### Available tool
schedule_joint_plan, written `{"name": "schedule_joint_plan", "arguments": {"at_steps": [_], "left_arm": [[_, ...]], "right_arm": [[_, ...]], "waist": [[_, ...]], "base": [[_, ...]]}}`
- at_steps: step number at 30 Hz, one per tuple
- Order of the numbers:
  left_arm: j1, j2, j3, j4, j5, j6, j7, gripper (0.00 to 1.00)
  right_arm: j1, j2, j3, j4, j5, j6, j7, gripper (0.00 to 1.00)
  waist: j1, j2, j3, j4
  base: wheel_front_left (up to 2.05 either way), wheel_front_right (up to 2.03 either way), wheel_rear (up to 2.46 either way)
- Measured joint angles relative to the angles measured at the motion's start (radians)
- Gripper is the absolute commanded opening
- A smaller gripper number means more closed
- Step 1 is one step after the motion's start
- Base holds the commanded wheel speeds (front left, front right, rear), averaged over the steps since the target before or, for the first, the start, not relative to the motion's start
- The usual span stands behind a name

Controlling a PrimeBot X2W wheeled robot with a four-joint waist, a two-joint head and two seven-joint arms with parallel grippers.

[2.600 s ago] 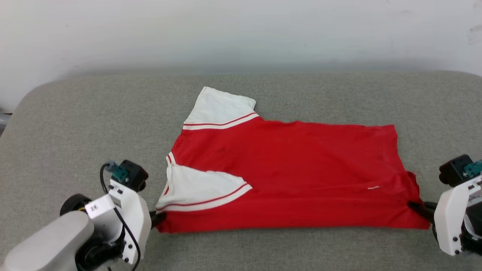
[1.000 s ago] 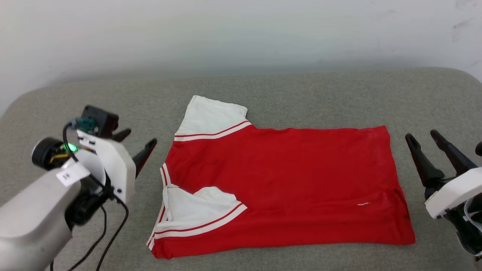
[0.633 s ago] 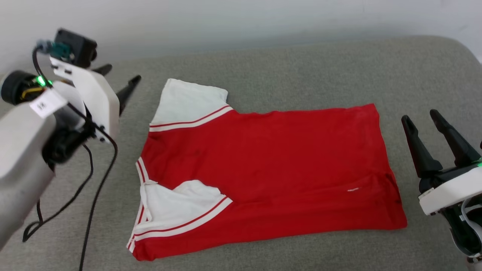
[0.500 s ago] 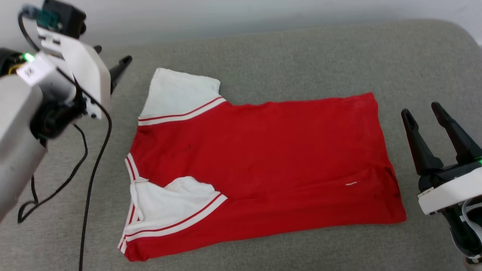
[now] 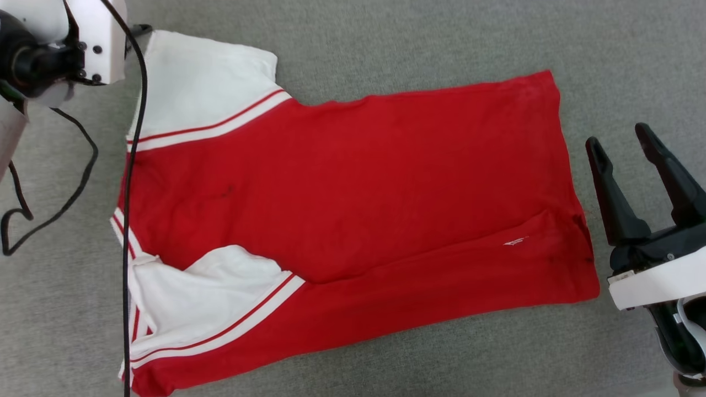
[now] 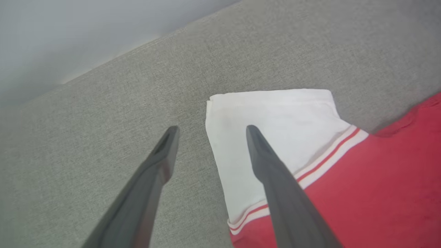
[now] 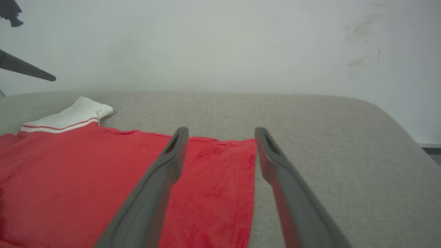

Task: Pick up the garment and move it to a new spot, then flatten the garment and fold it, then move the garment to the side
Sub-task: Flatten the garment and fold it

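**Lying flat: garment (image 5: 353, 193) on grey cushion (image 5: 386, 33)**

Head view: its long axis runs left–right, collar (image 5: 124, 237) left, hem (image 5: 573, 182) right. The right gripper (image 5: 618, 138) stands beside the hem, parted and empty.
Left wrist view: the left gripper (image 6: 212, 129) tilts down, spread astride the far sleeve's (image 6: 275, 117) edge.
Right wrist view adds the cushion's rounded far edge and the wall (image 7: 220, 41).

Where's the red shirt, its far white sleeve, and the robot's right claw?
Shirt (image 5: 353, 187), head view, middle of its red body.
Sleeve (image 6: 286, 113), left wrist view, flat white cloth.
Right gripper (image 5: 618, 137), head view, between its open fingertips.
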Motion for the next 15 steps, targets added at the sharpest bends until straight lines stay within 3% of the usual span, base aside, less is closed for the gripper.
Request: {"name": "schedule_joint_plan", "arguments": {"at_steps": [15], "left_arm": [[-0.042, -0.040, -0.040, 0.119, 0.016, -0.024, 0.053, 1.00]], "right_arm": [[-0.029, 0.015, 0.007, 0.017, -0.009, 0.000, -0.034, 1.00]], "waist": [[0.0000, 0.0000, 0.121, -0.031]], "base": [[0.00, 0.00, 0.00]]}}
